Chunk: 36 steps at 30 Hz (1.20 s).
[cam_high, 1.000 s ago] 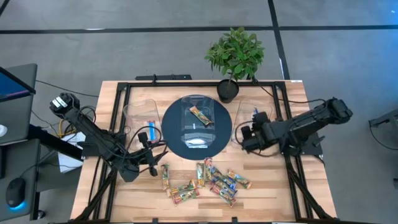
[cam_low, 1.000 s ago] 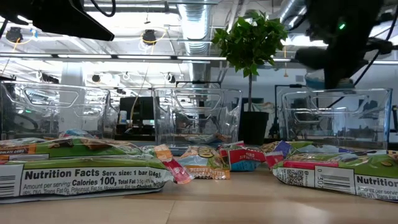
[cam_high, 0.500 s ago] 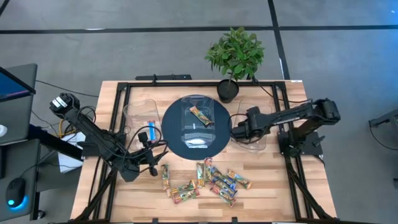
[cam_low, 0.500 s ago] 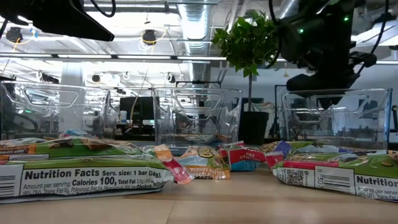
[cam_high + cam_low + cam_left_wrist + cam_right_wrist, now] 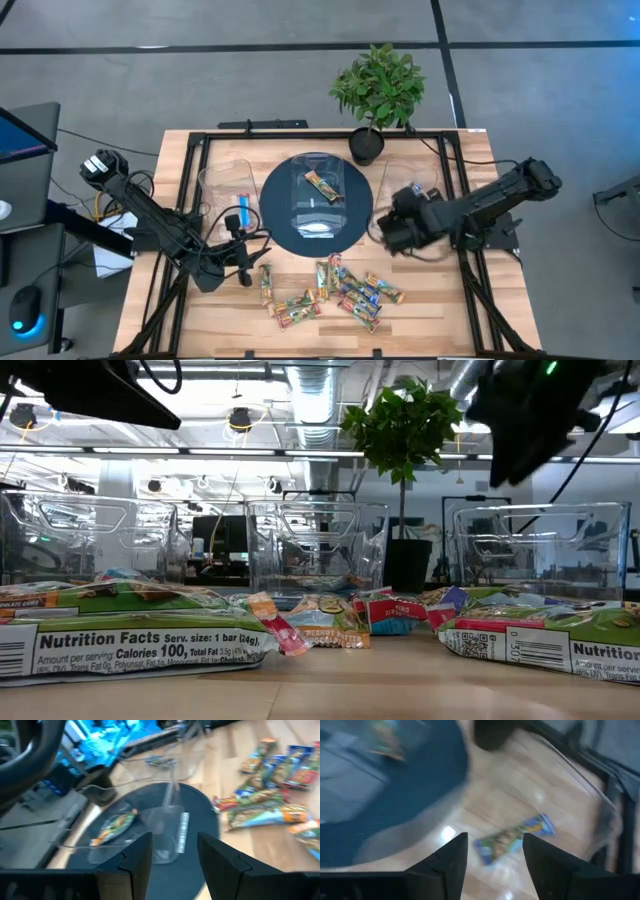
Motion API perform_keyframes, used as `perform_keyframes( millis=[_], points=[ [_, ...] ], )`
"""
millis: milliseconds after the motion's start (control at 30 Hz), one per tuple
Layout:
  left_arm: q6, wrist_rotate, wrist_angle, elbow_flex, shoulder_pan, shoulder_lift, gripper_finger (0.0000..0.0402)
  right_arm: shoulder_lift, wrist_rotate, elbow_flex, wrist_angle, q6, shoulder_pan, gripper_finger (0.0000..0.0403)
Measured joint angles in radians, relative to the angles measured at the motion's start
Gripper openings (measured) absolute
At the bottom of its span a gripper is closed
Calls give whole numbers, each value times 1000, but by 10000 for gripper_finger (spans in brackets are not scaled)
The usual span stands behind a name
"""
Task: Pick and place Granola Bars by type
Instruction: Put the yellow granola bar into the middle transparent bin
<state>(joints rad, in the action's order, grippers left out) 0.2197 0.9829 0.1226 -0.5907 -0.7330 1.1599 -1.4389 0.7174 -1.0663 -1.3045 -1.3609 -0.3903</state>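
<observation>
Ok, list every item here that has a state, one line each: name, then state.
left gripper: open, empty, hovering near the pile
right gripper: open, empty, above the right tub
left tub: upright, one blue-wrapped bar inside
middle tub: upright on the dark round mat, one bar inside
right tub: upright, one bar lying inside
granola bar pile: loose on the table, unsorted
potted plant: upright
</observation>
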Motion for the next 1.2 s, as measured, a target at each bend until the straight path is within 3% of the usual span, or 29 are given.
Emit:
perform_keyframes(
  millis=[400,600,833,933,1200],
  points=[
    [89,-219,-23,0,0,0,151,-8,275,-26,107,1,-451,170],
    [55,-350,-187,0,0,47,151,-66,405,-26,241,130,-603,169],
    [-59,-508,-391,-1,0,214,151,-157,416,-26,341,244,-672,167],
    [-46,-572,-392,-24,0,264,151,-192,415,-26,341,244,-683,163],
    [28,-619,-340,-137,41,387,151,-211,414,-26,335,244,-688,150]
  ],
)
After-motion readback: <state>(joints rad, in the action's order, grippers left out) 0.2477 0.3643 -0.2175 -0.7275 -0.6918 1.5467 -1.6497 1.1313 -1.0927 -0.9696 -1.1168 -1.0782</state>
